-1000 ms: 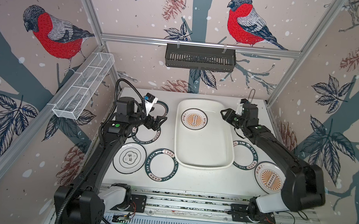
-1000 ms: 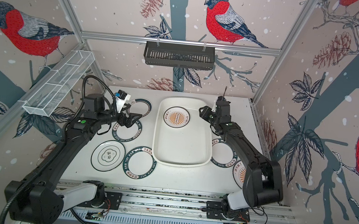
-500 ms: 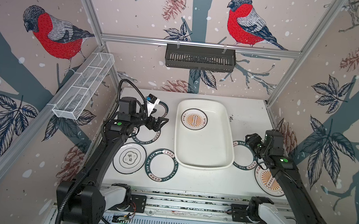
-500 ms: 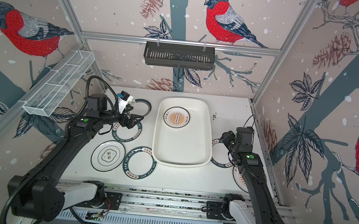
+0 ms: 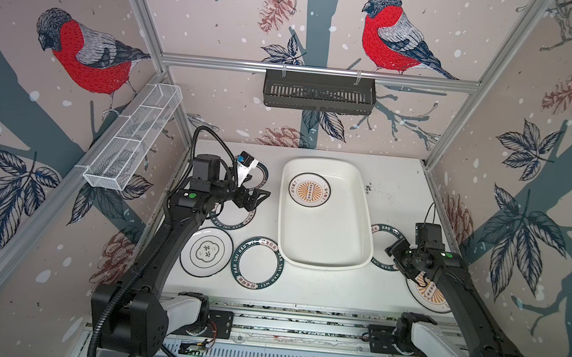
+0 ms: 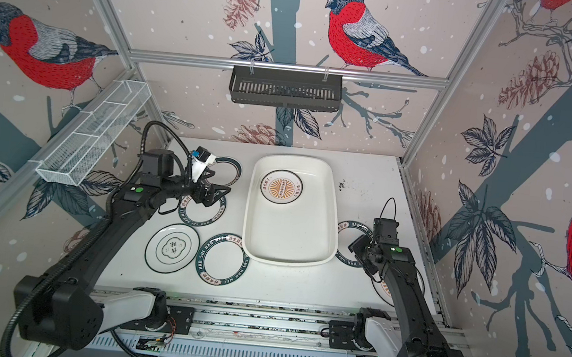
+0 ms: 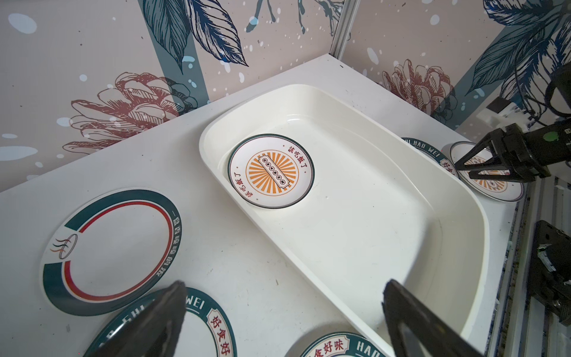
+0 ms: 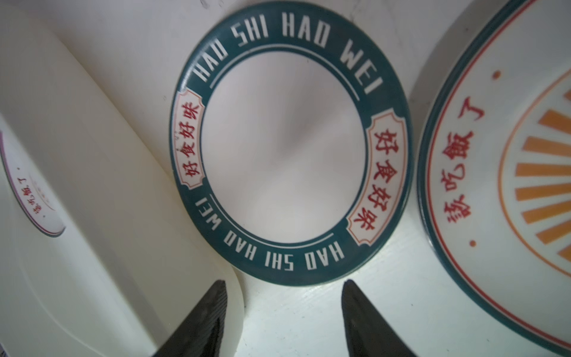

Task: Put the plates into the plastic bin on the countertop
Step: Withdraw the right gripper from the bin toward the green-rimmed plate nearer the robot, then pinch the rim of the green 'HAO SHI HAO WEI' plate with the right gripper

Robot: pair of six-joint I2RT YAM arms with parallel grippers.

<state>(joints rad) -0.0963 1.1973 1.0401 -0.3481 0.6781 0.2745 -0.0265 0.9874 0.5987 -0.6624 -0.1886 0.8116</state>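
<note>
Hovering low over the right side of the surface [image 5: 397,205], the right pincer [image 8: 284,283] has its jaws partly apart with nothing between them. In the right wrist view both fingertips aim at the rim of the right lettered plate [image 8: 287,145], which lies flat just right of the plastic bin [image 5: 325,238]. I read this as a line-up for an edge grasp: a flat plate offers only its rim, so one finger must go over it and the other slide beneath. The bin's rolled rim runs very close to one finger and could crowd that move. The outer sunburst plate [image 8: 509,154] lies just beside the lettered one, nearer the right edge; whether they touch I cannot tell.

The binned sunburst plate [image 5: 309,191] rests in the bin's far-left part, leaving most of the floor free for more.

The left pincer [image 7: 284,284] is spread wide and empty, raised over the left group: the red-ringed plate [image 7: 117,250] farthest, the left lettered plate [image 7: 200,324] beneath it, then the clover plate [image 5: 207,251] and the near lettered plate [image 5: 257,261]. It is likely held there so the arms do not meet over the bin. With six plates outside, the task looks barely begun
</note>
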